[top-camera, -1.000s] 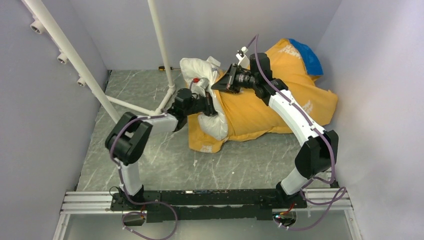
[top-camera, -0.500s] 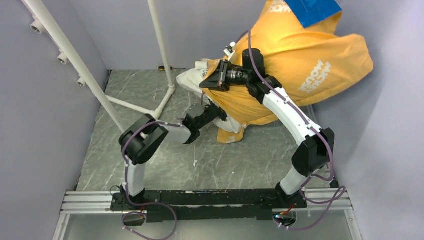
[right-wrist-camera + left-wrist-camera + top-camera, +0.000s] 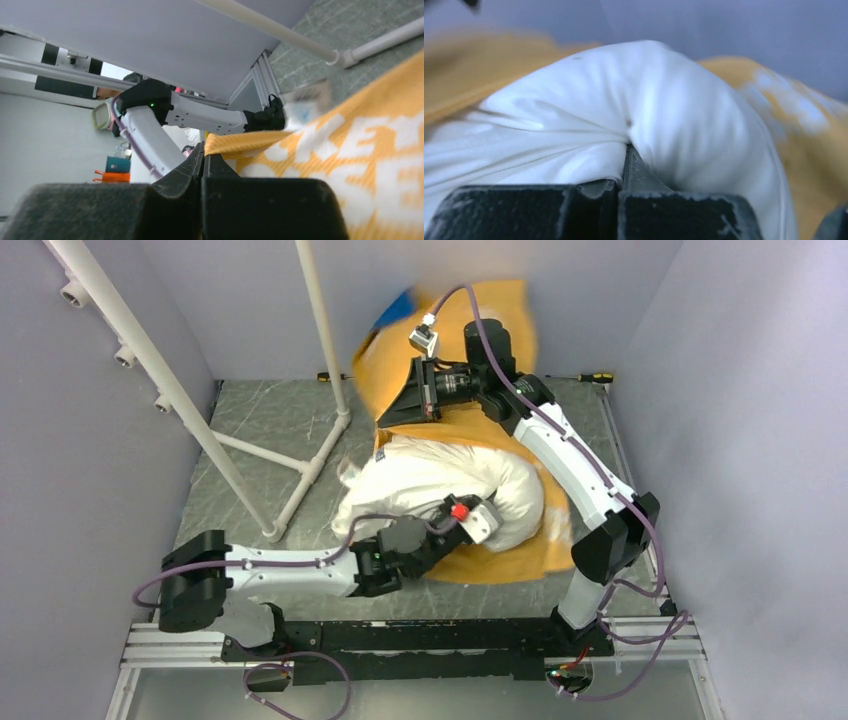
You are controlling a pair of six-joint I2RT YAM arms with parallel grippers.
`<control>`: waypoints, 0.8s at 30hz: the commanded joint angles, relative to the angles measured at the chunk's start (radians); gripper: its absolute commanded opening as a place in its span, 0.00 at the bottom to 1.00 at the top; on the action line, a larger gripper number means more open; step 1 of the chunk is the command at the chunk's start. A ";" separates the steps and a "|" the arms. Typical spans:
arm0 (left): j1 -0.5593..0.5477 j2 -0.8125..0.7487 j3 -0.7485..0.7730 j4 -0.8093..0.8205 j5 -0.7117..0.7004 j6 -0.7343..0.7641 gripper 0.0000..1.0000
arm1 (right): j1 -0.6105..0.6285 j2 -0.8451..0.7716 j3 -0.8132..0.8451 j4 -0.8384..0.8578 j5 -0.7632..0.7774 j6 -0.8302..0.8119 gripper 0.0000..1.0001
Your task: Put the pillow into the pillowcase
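Pillow [image 3: 430, 485]: white and plump, bent in an arc, held up off the worktop [image 3: 240, 430] by the left fingers. Its near right end is directly against the left fingers [image 3: 492, 525]. In the left wrist view the left fingers [image 3: 626, 165] are clamped together on a pinched fold of the white cover, and the pillow [image 3: 664, 100] bulges above and to both sides of them.

Pillowcase [image 3: 505, 565]: yellow-orange side showing. Its lower part is spread flat beneath the pillow and shows beside and below the left fingers. The rest rises behind the pillow to the right fingers [image 3: 392, 418] and continues above them against the back wall. That upper part is blurred, with a blue patch at its top left.

In the right wrist view the right fingers [image 3: 203, 160] are pressed together on the hem of the pillowcase [image 3: 350, 150]. The cloth runs off to their right, with white lettering visible. How far the pillow sits inside the opening cannot be told.

Surroundings: a white pipe frame [image 3: 320, 350] stands left of the right fingers. A screwdriver [image 3: 590, 377] lies at the back edge of the worktop, well to their right. The left arm [image 3: 200, 115] shows beyond the right fingers in the right wrist view.
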 commanded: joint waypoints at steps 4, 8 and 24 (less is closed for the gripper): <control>-0.036 0.224 0.129 0.459 -0.341 0.589 0.00 | 0.078 -0.051 -0.039 -0.059 -0.043 -0.064 0.00; 0.072 0.239 0.117 0.346 -0.351 0.448 0.00 | 0.069 -0.115 -0.094 -0.109 0.022 -0.114 0.00; 0.272 0.171 -0.049 -0.037 -0.368 0.035 0.00 | -0.039 -0.211 -0.099 -0.243 0.220 -0.231 0.00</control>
